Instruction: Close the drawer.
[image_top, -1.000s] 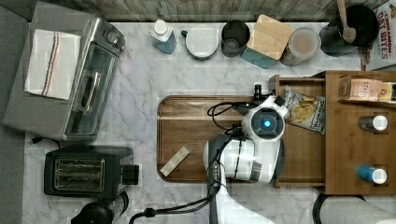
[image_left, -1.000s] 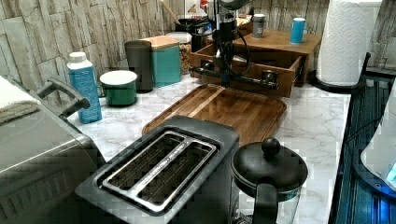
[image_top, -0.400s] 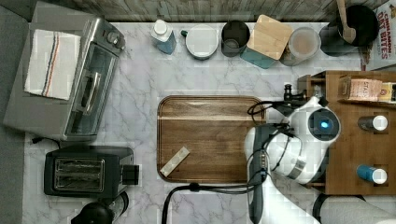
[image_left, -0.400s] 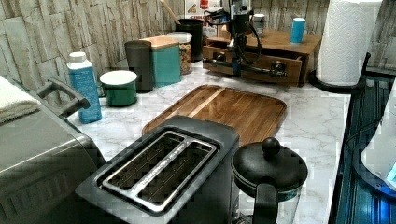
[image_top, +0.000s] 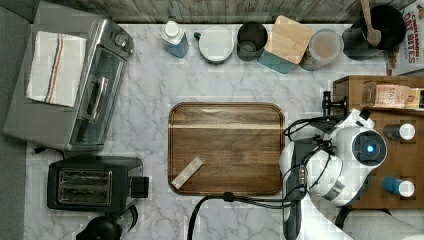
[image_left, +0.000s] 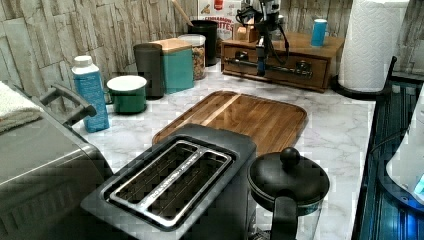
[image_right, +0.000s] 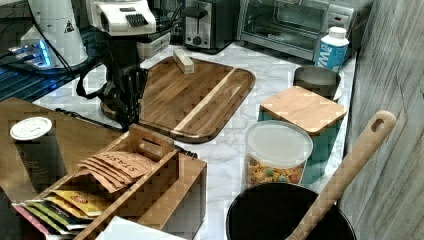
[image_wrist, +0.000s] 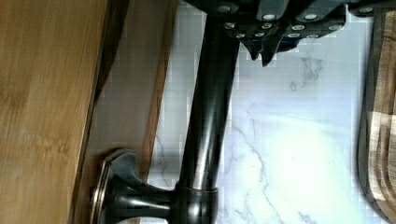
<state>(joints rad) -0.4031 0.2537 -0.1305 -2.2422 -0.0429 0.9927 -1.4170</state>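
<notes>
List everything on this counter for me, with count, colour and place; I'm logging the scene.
Wooden drawer with dark bar handle: one, brown, pushed in under the cabinet top.
Rounded wooden board: one, dark brown, counter centre.
Small pale block: one, on the board.
Toaster oven: one, silver, the top view's left.
Folded towel: one, white, striped, on top of the oven.
Toaster: one, black, below the oven.
Kettle: one, black, beside the toaster.
Blue bottle: one, back row.
Teal canister with wooden lid: one, back row.
Paper towel roll: one, white.
Gripper: one, black, at the handle.
</notes>
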